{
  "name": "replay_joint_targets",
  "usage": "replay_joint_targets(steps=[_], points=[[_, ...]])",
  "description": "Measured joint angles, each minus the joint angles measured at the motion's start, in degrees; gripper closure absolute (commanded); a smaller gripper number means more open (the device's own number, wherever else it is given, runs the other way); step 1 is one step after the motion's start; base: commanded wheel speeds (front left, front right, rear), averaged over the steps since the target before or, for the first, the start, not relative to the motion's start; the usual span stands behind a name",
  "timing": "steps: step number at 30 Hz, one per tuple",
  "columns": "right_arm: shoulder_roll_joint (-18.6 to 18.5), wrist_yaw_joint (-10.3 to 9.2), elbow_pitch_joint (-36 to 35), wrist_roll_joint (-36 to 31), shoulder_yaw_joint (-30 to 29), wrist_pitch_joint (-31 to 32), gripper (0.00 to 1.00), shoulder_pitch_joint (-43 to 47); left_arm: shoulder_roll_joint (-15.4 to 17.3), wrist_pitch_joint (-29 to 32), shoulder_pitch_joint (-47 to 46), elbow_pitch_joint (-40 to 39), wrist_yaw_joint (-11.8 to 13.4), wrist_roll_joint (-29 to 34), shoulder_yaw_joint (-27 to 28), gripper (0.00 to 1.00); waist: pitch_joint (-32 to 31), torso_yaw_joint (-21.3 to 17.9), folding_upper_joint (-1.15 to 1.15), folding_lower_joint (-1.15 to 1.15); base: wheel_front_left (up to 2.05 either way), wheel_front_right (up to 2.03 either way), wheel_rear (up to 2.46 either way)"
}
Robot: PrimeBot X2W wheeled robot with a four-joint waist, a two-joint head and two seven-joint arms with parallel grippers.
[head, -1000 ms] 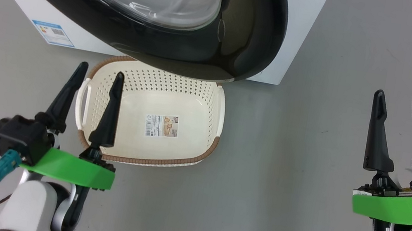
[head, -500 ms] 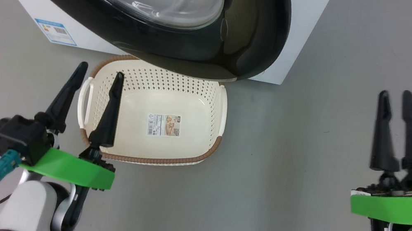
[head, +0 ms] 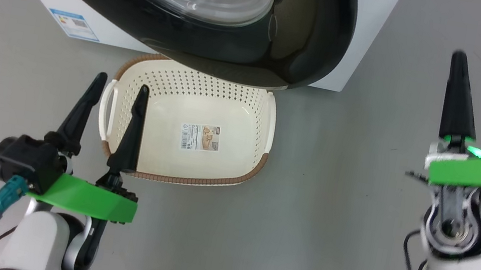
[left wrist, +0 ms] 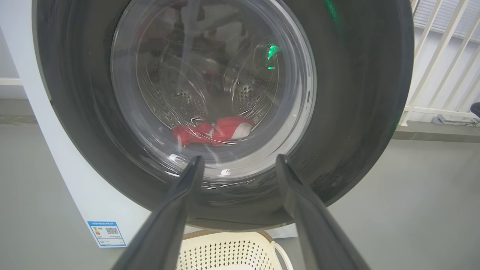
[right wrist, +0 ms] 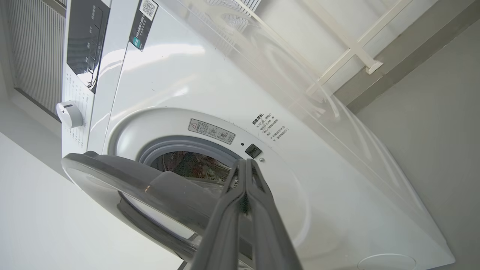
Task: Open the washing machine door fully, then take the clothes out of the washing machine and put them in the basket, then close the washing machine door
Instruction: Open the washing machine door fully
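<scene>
The washing machine (right wrist: 180, 75) is white, and its door (head: 285, 40) with the glossy black rim stands partly open over the far edge of the basket (head: 243, 121). In the right wrist view the door (right wrist: 123, 180) hangs ajar before the grey-ringed opening (right wrist: 180, 148). Red clothes (left wrist: 213, 131) lie low in the drum, seen through the door glass (left wrist: 210, 75). My left gripper (head: 123, 81) is open at the basket's left end, nothing between its fingers. My right gripper (head: 459, 55) is shut on nothing, raised to the right of the machine, and its tips (right wrist: 243, 163) point at the opening.
Grey floor (head: 333, 194) lies open between the basket and my right arm. A blue label (head: 74, 24) marks the machine's lower front. A knob (right wrist: 69, 112) and a dark control panel (right wrist: 84, 37) sit on the machine's top front. White railings (left wrist: 438, 67) stand beyond the machine.
My right gripper has shut its fingers on nothing and moved toward the machine, turning on its wrist. The left gripper has stayed put. The head camera has shifted slightly.
</scene>
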Motion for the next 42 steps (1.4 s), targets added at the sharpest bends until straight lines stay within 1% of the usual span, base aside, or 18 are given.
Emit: replay_joint_targets(steps=[3,7,10,16,21,25,29,34,38,42], points=[[-1.5,0.0,2.5,10.5,1.1,4.8,1.0,-4.8,0.0,0.0,0.0,-0.1,0.0,-0.1,-0.2,0.0,0.5,0.4,0.0,0.0,0.0,0.0,0.0],[-3.1,0.0,6.6,22.8,1.2,14.5,1.0,-10.8,0.0,0.0,-0.1,-0.1,0.1,-0.2,-0.6,0.0,1.2,1.1,0.0,0.0,0.0,0.0,0.0],[-4.1,0.0,9.7,29.0,1.0,21.8,1.0,-14.9,0.0,0.0,-0.1,-0.1,0.1,-0.6,-1.1,0.0,1.6,1.6,0.0,0.0,0.0,0.0,0.0],[-5.9,0.0,15.4,37.4,0.4,35.4,1.0,-21.4,0.0,0.0,-0.2,-0.1,0.1,-1.1,-1.6,0.0,2.2,3.1,0.0,0.0,0.0,0.0,0.0],[-6.9,0.0,18.9,41.2,0.4,44.9,1.0,-25.8,0.0,0.0,-0.3,-0.1,0.2,-1.2,-1.9,0.0,2.6,4.3,0.0,0.0,0.0,0.0,0.0],[-7.5,0.0,22.0,42.5,0.3,49.4,1.0,-29.1,0.0,0.0,-0.5,-0.1,0.5,-1.2,-2.5,0.0,3.1,5.1,0.0,0.0,0.0,0.0,0.0],[-8.8,0.0,24.2,42.5,0.7,53.0,1.0,-31.4,0.0,0.0,-0.5,-0.2,0.7,-1.6,-3.1,0.0,3.7,5.8,0.0,0.0,0.0,0.0,0.0],[-9.2,0.0,24.8,42.0,2.0,56.8,1.0,-32.9,0.0,0.0,-0.8,-0.4,1.2,-2.1,-3.3,0.0,4.6,6.6,0.0,0.0,0.0,0.0,0.0],[-9.6,0.0,23.9,40.6,2.4,58.6,1.0,-33.1,0.0,0.0,-1.0,-0.4,1.2,-2.1,-3.3,0.0,5.1,6.9,0.0,0.0,0.0,0.0,0.0],[-9.3,0.0,21.3,40.1,2.5,60.1,1.0,-32.7,0.0,0.0,-1.3,-0.4,1.2,-2.1,-3.3,0.0,5.0,6.9,0.0,0.0,0.0,0.0,0.0]])
